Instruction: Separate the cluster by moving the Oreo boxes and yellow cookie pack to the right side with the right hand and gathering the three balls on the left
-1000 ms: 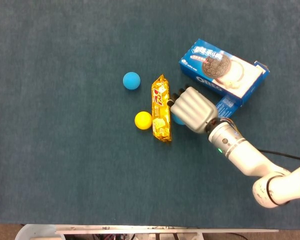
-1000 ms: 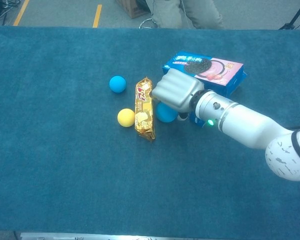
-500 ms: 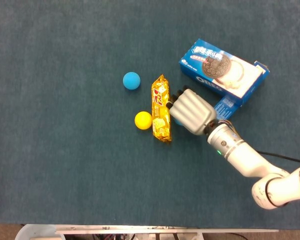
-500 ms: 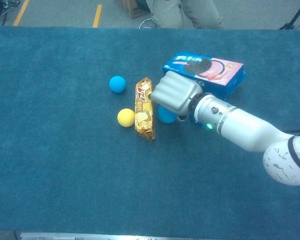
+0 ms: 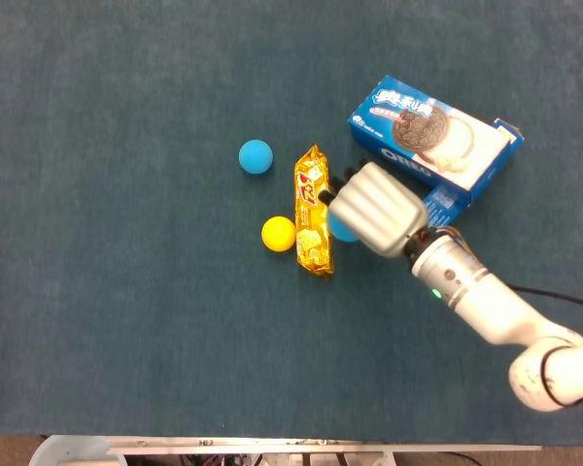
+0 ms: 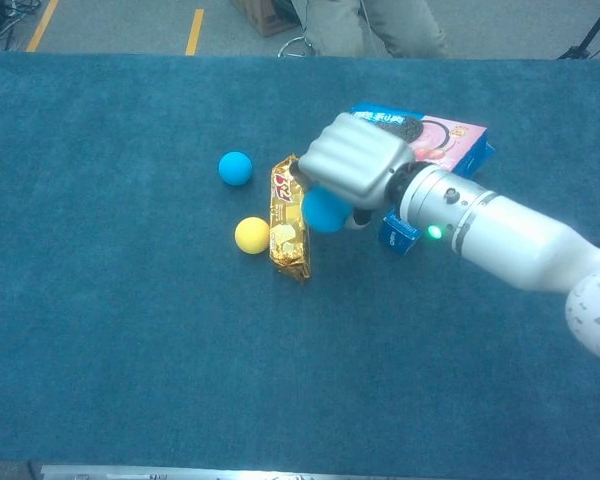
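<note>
The right hand [image 6: 352,160] curls its fingers around a blue ball [image 6: 324,211], which shows under the palm in the chest view and only as a sliver at the hand's lower edge in the head view. Just to the hand's left lies the yellow cookie pack [image 5: 313,211], lengthwise on the blue cloth table [image 5: 126,320]. Beyond the pack sit a yellow ball [image 5: 278,233] and a second blue ball [image 5: 256,156]. Behind the hand, to its right, rests the large Oreo box [image 5: 433,139], with a small Oreo box [image 6: 398,232] close by the wrist
</note>
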`<state>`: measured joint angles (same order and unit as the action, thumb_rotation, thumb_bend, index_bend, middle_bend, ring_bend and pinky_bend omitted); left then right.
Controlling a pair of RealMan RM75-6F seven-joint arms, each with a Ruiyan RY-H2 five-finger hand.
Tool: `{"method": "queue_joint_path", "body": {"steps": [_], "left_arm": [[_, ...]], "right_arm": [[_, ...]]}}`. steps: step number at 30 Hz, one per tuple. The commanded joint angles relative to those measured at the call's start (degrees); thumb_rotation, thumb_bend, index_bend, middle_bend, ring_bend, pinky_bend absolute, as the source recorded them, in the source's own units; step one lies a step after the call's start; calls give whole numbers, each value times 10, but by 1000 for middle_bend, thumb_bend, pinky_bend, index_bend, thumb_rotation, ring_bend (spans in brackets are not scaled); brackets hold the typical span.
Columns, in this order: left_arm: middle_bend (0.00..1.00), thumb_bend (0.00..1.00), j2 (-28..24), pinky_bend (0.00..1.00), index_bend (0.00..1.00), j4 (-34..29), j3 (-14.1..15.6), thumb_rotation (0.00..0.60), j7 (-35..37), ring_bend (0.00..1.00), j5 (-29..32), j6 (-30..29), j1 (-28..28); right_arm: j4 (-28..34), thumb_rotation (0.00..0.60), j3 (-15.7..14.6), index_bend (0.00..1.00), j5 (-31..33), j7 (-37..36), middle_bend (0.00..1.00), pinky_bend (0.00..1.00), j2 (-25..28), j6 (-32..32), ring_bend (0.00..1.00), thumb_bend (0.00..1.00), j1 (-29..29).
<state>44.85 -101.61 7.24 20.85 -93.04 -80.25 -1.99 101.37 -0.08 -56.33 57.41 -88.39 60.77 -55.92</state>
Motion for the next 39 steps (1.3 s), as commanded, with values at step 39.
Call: {"method": "queue_joint_path", "body": {"steps": [39], "left_arm": [[166,332,-36,73,181,-57,10,600,-62,111,-14,-41,29]], "right_arm": [[-111,600,84,332,208,50,439,486,-105,-53,434,141,-178]]}}
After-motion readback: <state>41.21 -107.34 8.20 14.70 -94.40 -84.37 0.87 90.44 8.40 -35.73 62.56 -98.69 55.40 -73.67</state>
